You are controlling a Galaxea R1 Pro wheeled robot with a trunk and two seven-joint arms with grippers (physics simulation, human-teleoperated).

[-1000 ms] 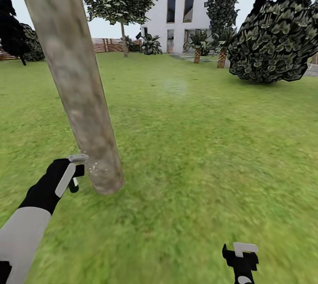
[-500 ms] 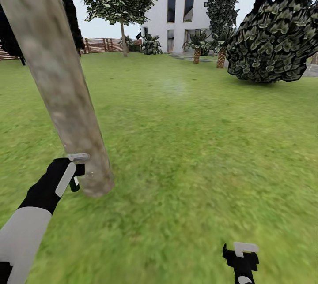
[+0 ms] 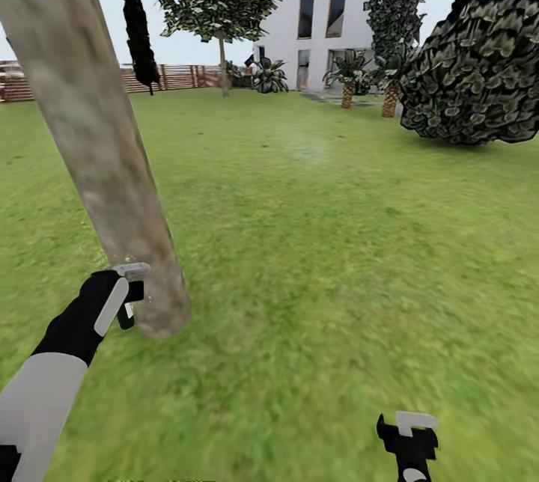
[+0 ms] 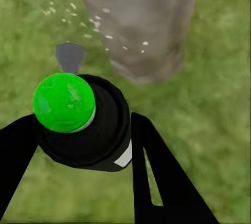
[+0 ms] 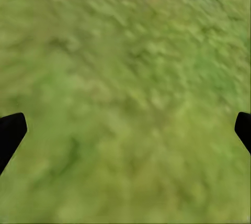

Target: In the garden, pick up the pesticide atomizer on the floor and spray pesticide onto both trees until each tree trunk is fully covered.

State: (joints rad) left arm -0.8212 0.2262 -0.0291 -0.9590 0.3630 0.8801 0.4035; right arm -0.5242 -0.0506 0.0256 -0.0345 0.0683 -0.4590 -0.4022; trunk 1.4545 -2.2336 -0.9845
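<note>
Dark green pesticide atomizer bottle point(image 4: 78, 119) clamped in left gripper point(image 4: 83, 145), contents unseen, beside pale mottled tree trunk point(image 3: 105, 145); whitish specks point(image 4: 104, 31) near. Right gripper point(image 5: 125, 130) spread wide over grass point(image 5: 130, 78).

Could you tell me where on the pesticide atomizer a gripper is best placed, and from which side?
Probably around the atomizer's round body below the spray head, fingers on opposite sides, leaving the nozzle free to face the tree trunk. The left gripper holds it so.
</note>
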